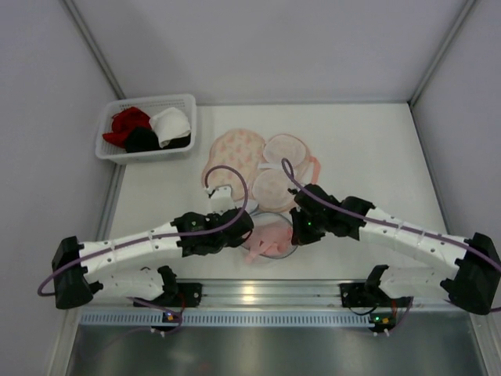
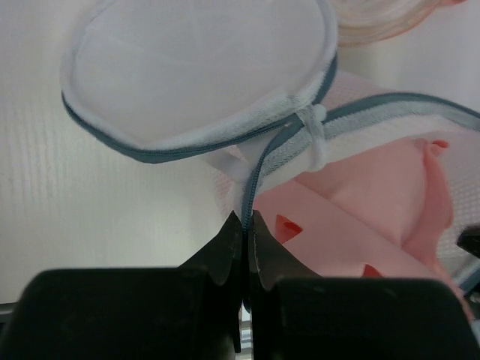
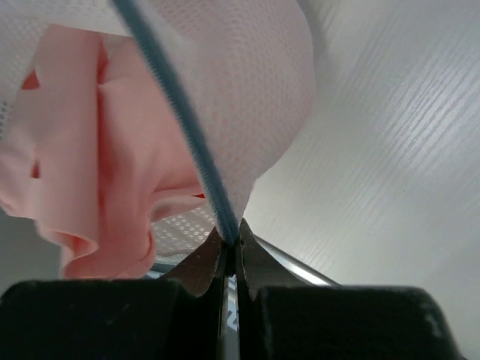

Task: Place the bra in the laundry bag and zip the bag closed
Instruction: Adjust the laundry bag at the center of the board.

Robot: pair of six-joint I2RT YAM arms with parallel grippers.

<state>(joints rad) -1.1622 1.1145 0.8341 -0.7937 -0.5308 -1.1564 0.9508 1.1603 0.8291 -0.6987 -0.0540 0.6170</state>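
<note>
The laundry bag (image 1: 274, 221) here is a round white mesh bag with a blue-grey zip rim, lying at the table's near middle between my grippers. The pale pink bra (image 1: 264, 243) lies bunched in it, and part spills over the near rim. My left gripper (image 1: 244, 229) is shut on the zip rim (image 2: 259, 169) at the bag's left side. The bag's round lid (image 2: 202, 67) stands open behind the bra (image 2: 375, 195). My right gripper (image 1: 298, 227) is shut on the zip rim (image 3: 180, 112) at the right side, beside the mesh (image 3: 255, 75) and the bra (image 3: 112, 150).
Round peach floral pieces (image 1: 235, 153) with a pink strap lie just behind the bag. A white basket (image 1: 109, 150) at the back left holds red, black and white garments. The table's metal front rail (image 1: 258, 291) runs close to the bag.
</note>
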